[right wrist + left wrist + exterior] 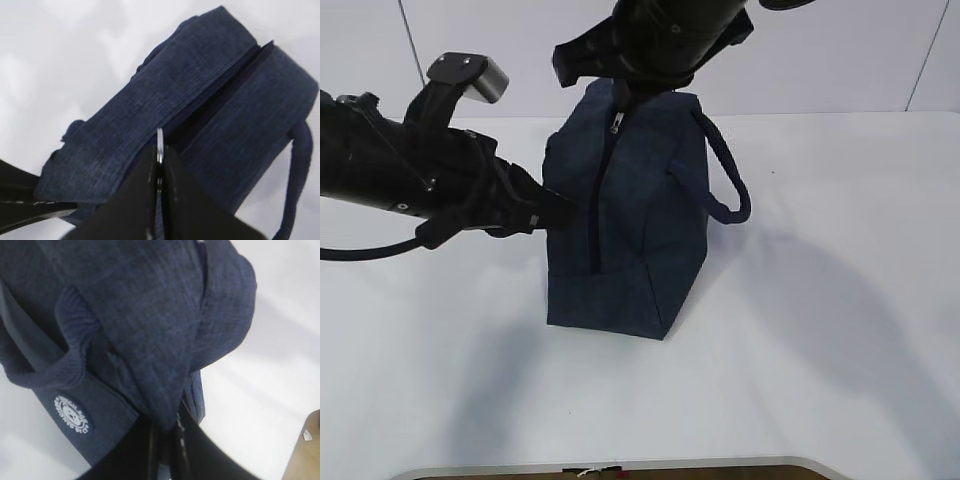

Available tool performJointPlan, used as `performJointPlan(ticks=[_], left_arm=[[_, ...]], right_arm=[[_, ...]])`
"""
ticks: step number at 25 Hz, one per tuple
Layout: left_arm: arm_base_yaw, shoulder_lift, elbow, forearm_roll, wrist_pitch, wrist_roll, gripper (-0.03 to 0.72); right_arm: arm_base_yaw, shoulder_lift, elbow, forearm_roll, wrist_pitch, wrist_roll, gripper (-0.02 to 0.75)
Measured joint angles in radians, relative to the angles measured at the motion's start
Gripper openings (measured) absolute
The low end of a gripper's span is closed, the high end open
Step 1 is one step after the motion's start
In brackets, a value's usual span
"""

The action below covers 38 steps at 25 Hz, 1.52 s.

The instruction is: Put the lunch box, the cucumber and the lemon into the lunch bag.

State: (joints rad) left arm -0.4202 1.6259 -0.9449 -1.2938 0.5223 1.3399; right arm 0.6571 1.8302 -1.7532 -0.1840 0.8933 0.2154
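Observation:
The navy lunch bag stands on the white table with its zipper line running down the middle of its top. My left gripper presses in from the left, shut on a fold of the bag's fabric. Reaching down from above at the bag's far end, my right gripper is shut on the metal zipper pull, which also shows below the fingers as the zipper pull. The lunch box, the cucumber and the lemon are out of view.
A loop handle hangs off the bag's right side, another handle lies on its left side. A white round logo patch sits on the bag. The table's front edge is close below.

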Motion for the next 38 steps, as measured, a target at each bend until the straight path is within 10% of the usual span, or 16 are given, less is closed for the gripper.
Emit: performJointPlan(ticks=[38], left_arm=[[0.0,-0.022,0.0,0.089,0.108,0.005,-0.01]], right_arm=[[-0.155,0.101,-0.003,-0.158,-0.234,0.049,0.005]])
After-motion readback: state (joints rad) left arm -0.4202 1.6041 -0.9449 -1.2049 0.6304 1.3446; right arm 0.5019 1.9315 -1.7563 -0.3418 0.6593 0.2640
